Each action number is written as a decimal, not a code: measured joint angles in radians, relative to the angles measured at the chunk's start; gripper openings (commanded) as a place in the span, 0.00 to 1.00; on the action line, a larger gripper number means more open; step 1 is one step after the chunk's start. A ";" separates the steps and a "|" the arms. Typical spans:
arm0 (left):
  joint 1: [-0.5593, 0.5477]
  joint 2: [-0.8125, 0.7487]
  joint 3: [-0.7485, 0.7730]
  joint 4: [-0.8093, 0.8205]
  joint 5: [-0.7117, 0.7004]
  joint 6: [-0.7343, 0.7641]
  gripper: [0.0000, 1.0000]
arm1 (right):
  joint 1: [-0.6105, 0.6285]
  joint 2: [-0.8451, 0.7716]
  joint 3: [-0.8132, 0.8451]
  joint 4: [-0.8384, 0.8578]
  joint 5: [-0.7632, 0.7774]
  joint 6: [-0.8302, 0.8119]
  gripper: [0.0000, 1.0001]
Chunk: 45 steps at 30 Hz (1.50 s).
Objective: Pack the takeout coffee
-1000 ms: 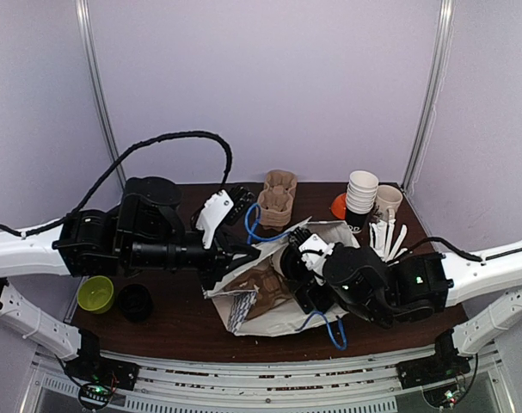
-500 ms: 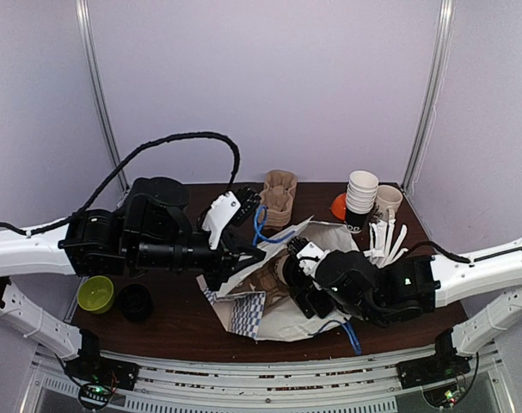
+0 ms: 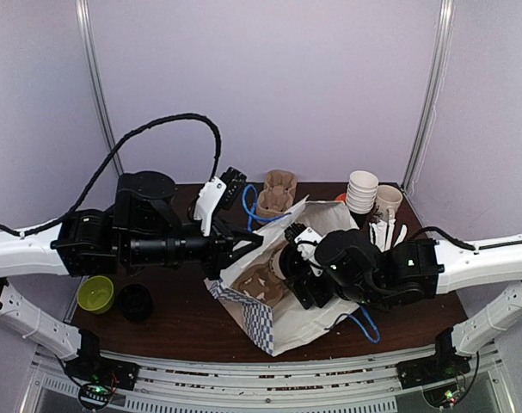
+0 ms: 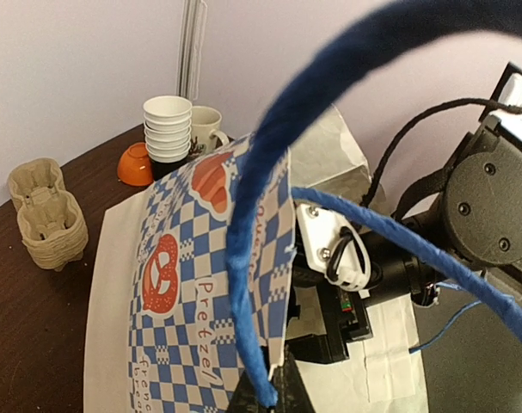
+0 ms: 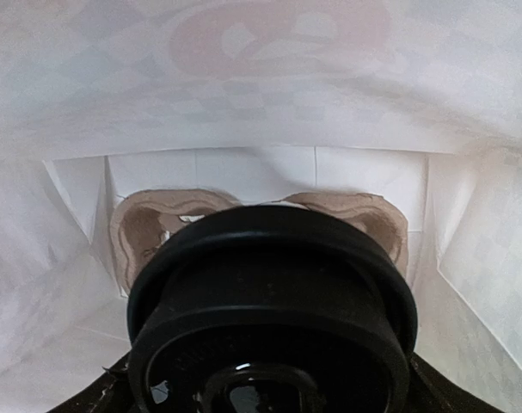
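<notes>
We see the right gripper [image 3: 297, 268] clasping the cup [image 5: 269, 310] inside the bag [image 4: 170, 284], with the lid toward the bag mouth and its axis running in toward the tray [image 5: 149, 228]. The tray's long axis lies across the bag's closed end. The left gripper [image 3: 243, 247] is clenched on the bag's rim, mid-desk [image 3: 175, 323].

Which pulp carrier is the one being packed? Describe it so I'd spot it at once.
Find the open blue-and-white checked bag in the middle of the table. Inside it lies a brown two-hole pulp carrier. Unlike the spare carriers stacked at the back, it sits within the bag's white walls.
</notes>
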 measured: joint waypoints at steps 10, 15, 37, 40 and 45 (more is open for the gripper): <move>0.013 -0.063 -0.011 0.028 -0.006 -0.220 0.00 | -0.018 0.000 0.142 -0.160 -0.090 0.007 0.76; 0.058 -0.080 -0.033 0.020 0.002 -0.346 0.00 | -0.034 0.000 0.203 -0.241 -0.116 0.004 0.76; 0.234 -0.076 -0.147 0.000 0.162 -0.496 0.00 | -0.205 0.106 0.164 -0.228 -0.248 -0.059 0.76; 0.246 -0.075 -0.161 0.006 0.182 -0.493 0.00 | -0.214 0.142 0.193 -0.221 -0.262 -0.070 0.75; 0.256 -0.075 -0.166 0.015 0.200 -0.486 0.00 | -0.220 0.201 0.227 -0.227 -0.275 -0.081 0.76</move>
